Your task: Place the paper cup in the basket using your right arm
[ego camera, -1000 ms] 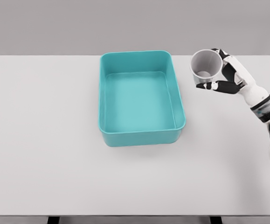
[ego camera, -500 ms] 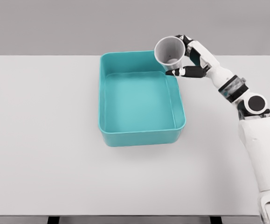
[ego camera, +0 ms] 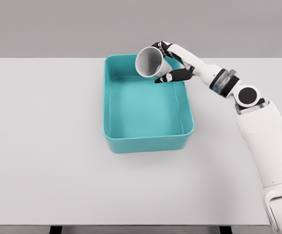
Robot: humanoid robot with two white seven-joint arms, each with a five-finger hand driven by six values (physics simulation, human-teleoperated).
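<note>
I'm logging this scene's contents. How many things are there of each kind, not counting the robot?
Cup: 1
Basket: 1
Table: 1
Total: 3

White table (ego camera: 43,161) filling the view, plain grey wall (ego camera: 58,27) behind, even light

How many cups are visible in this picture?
1. The cup is held tilted in the right hand, over the far right part of the basket. The basket's floor shows no other cup.
</note>
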